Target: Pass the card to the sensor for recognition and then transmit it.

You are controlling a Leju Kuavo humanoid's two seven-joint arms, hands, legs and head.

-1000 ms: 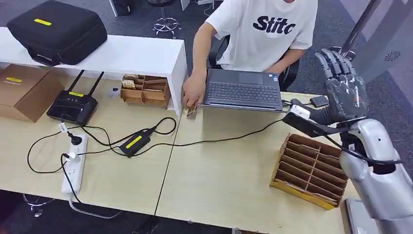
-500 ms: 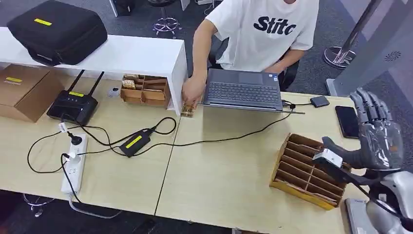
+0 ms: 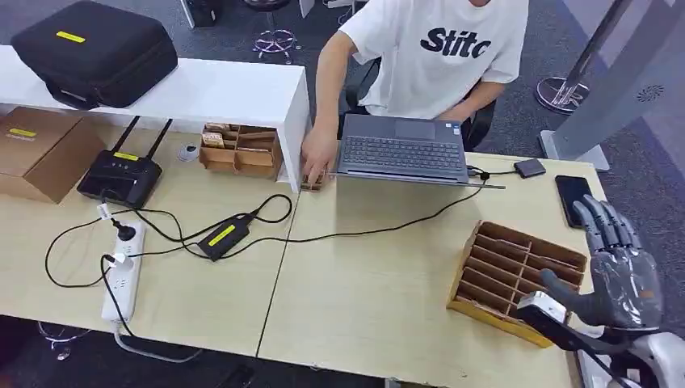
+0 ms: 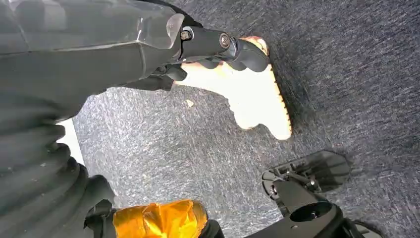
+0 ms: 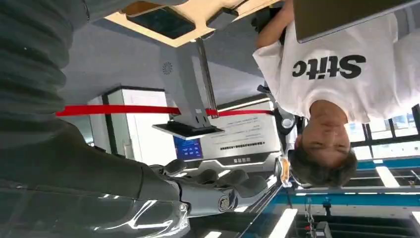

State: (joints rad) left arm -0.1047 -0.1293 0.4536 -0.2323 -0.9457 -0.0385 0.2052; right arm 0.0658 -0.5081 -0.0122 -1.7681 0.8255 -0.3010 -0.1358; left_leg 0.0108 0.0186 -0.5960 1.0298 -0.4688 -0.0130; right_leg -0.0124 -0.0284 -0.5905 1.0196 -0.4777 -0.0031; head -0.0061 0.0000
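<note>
Grey right hand open and empty, lower right of frame.
Hand hovers over slotted wooden organiser; left hand is open and empty.

Bare table lies at the rack's nine o'clock; laptop and cable block twelve.

The light wooden table carries a laptop, a wooden slotted organizer, a phone, a power strip, a black router, a power adapter, a cardboard box and a white shelf topped by a black case.
</note>
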